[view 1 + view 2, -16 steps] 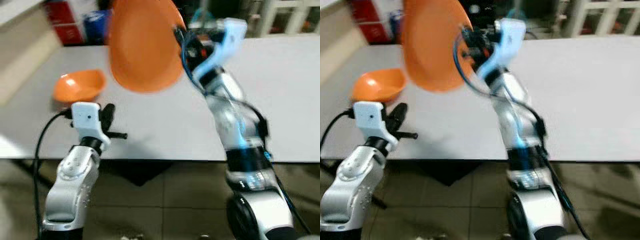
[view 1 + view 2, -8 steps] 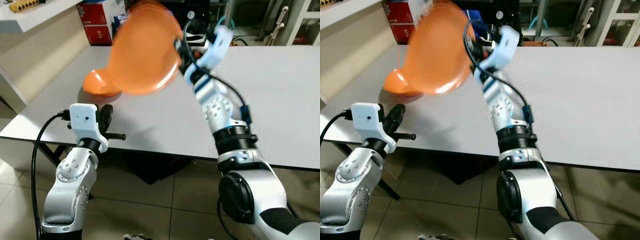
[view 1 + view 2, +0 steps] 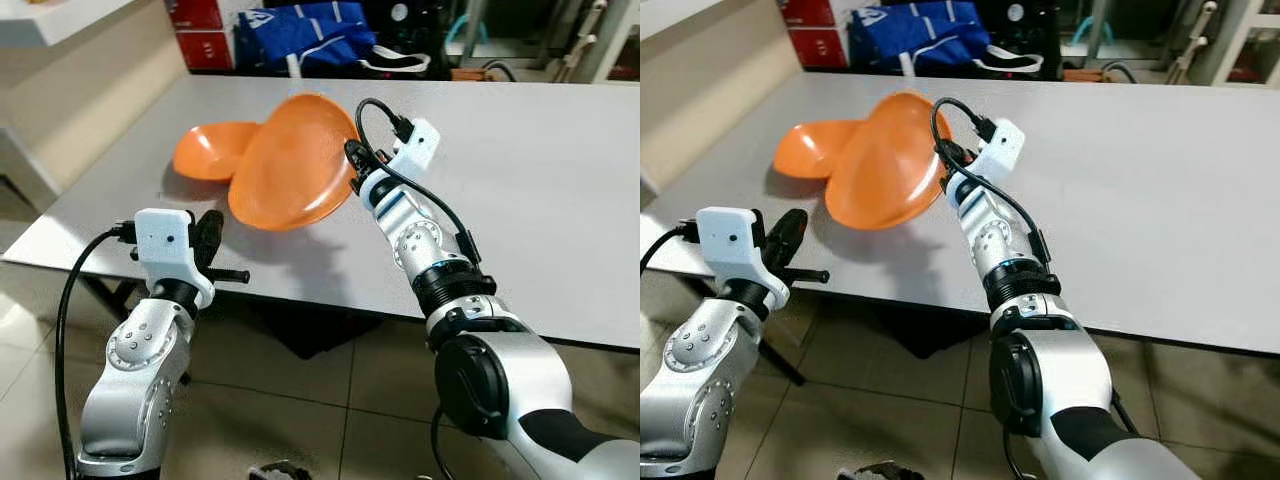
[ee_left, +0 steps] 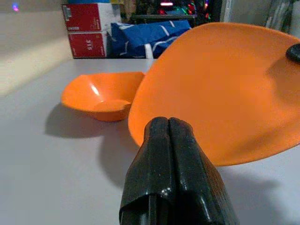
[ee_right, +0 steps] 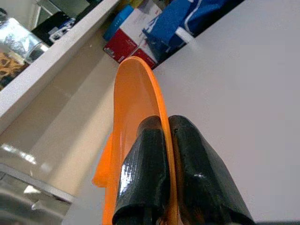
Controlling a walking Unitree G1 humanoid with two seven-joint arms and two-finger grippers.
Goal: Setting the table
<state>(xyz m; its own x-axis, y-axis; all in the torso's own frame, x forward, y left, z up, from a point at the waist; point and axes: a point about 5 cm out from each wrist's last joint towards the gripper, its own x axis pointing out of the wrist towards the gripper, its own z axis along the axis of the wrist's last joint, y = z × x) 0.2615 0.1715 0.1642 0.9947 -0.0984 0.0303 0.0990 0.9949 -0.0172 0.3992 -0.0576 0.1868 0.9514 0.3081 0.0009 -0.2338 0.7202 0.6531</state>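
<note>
**Plate placement in progress**

Currently the right end effector (image 3: 352,170) pinches the rim of a round orange plastic plate (image 3: 290,165), held tilted, its lower edge at or just above the grey table (image 3: 560,200), beside a shallow orange plastic bowl (image 3: 212,150). Judged step: setting the plate down. Next move calls for levelling it flat, then release. Left end effector (image 4: 171,178), fingers pressed together, hovers at the near table edge. Red box (image 4: 89,28) bears print, unreadable.
</note>
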